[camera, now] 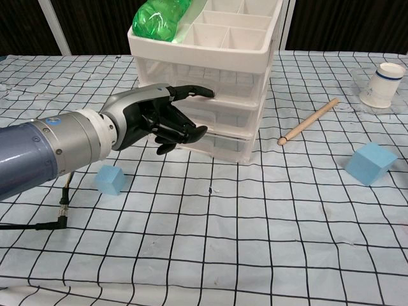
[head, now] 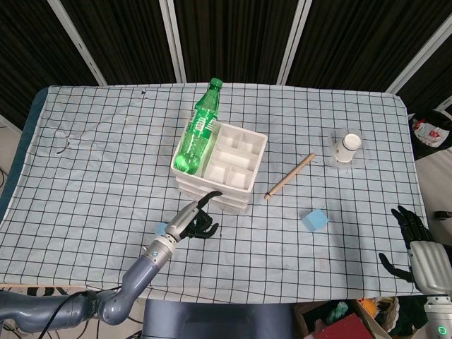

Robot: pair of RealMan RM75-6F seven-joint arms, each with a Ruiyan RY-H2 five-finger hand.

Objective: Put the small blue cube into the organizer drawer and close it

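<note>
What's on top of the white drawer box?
A green bottle lies on its side in the long left slot of the organizer. The smaller compartments beside it look empty. The drawers below are closed, so what they hold is not clearly visible.

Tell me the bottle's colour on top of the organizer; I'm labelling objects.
Green bottle, clearest in the head view.

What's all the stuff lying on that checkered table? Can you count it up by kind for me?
Light blue foam cubes: 2, a small one and a bigger one
Green plastic bottle: 1
White plastic drawer organizer: 1
Wooden stick: 1
White paper cup: 1
Total: 6
</note>
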